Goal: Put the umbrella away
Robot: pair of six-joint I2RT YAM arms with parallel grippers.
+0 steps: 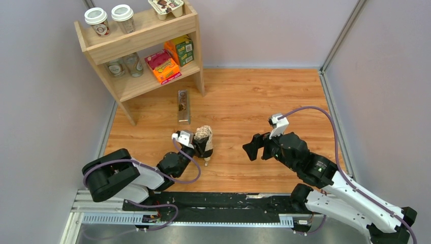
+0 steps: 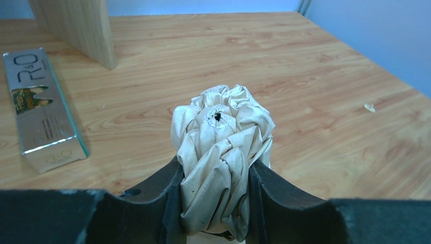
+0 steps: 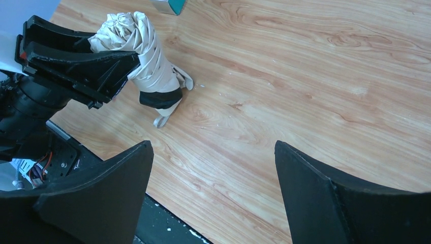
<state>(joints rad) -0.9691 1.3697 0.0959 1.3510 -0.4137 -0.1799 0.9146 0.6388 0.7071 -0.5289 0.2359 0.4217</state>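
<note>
The umbrella is folded, a pale beige bundle with a black band, standing tilted on the wooden table near the front middle. My left gripper is shut on its upper fabric. In the left wrist view the crumpled canopy is squeezed between my two black fingers. In the right wrist view the umbrella leans at the upper left, its lower end on the table. My right gripper is open and empty, to the right of the umbrella and apart from it; it also shows in the right wrist view.
A wooden shelf stands at the back left with cups, glasses and coloured boxes on it. A long silver box lies on the table in front of it, also in the left wrist view. Grey walls close the sides.
</note>
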